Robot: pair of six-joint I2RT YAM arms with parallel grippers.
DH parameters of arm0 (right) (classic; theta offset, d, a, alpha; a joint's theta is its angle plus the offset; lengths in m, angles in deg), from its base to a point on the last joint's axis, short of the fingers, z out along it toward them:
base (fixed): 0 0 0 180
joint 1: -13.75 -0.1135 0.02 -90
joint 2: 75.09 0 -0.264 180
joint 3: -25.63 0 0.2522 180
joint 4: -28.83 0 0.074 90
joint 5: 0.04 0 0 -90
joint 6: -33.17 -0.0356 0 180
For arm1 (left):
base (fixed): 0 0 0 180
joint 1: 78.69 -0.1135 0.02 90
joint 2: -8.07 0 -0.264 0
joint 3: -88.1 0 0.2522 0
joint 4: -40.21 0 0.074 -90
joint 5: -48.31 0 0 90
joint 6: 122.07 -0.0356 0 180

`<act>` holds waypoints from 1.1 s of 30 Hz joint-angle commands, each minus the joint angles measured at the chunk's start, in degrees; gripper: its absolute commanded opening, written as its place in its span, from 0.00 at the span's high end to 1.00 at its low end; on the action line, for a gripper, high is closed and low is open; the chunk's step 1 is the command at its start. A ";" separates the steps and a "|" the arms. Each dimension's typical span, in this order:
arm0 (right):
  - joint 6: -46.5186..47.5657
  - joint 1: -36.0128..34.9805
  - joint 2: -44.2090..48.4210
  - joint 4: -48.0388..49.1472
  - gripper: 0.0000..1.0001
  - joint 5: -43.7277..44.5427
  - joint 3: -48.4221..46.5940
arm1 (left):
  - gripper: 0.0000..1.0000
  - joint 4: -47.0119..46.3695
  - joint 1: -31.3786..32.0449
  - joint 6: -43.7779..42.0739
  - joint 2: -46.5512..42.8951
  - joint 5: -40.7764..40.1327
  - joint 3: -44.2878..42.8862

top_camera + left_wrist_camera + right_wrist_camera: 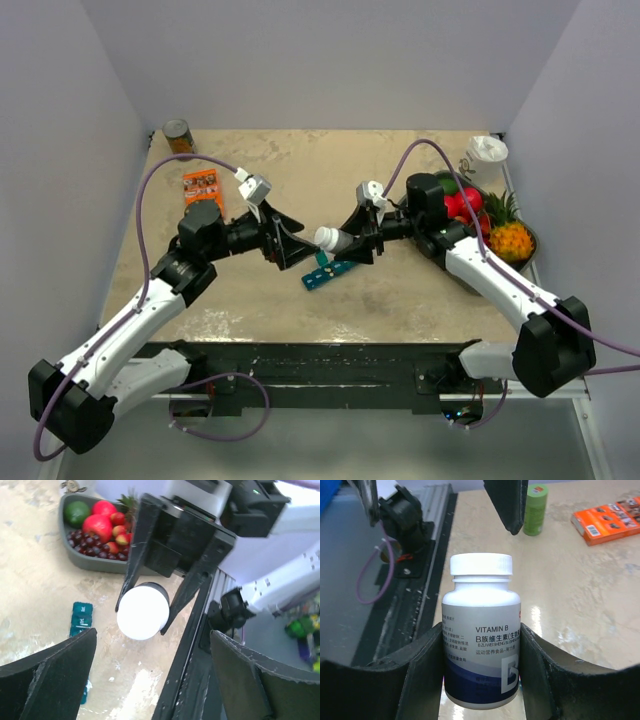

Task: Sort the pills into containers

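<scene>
My right gripper (352,243) is shut on a white-capped vitamin bottle (330,239) and holds it sideways above the table, cap toward the left arm. In the right wrist view the bottle (481,645) sits between both jaws of that gripper (481,672). My left gripper (290,243) is open, facing the cap at a short distance. In the left wrist view its wide-apart jaws (155,675) frame the white cap (143,611) without touching it. The teal pill-organiser strip (328,272) lies on the table just below the bottle, and part of it shows in the left wrist view (80,617).
A grey fruit tray (533,240) stands at the right edge, also in the left wrist view (95,562). A white cup (487,155) is behind it. An orange box (201,185) and a brown can (178,137) sit at the back left.
</scene>
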 commanded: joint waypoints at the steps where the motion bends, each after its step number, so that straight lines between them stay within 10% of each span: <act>1: 12.09 -0.15 2.89 -8.79 1.00 7.71 -3.81 | 0.01 -3.89 -0.97 14.99 0.63 -8.59 1.28; 7: 14.56 -0.15 3.15 -9.94 1.00 12.82 -3.90 | 0.08 -10.41 -0.53 32.15 6.52 -8.33 2.07; 26: 13.68 -0.24 3.15 -9.23 1.00 12.21 -3.54 | 0.40 -9.79 3.25 31.37 13.20 -8.69 -0.83; 33: 12.19 -0.33 2.80 -8.44 1.00 10.46 -3.46 | 0.77 -9.52 3.34 27.50 14.08 -4.91 -1.01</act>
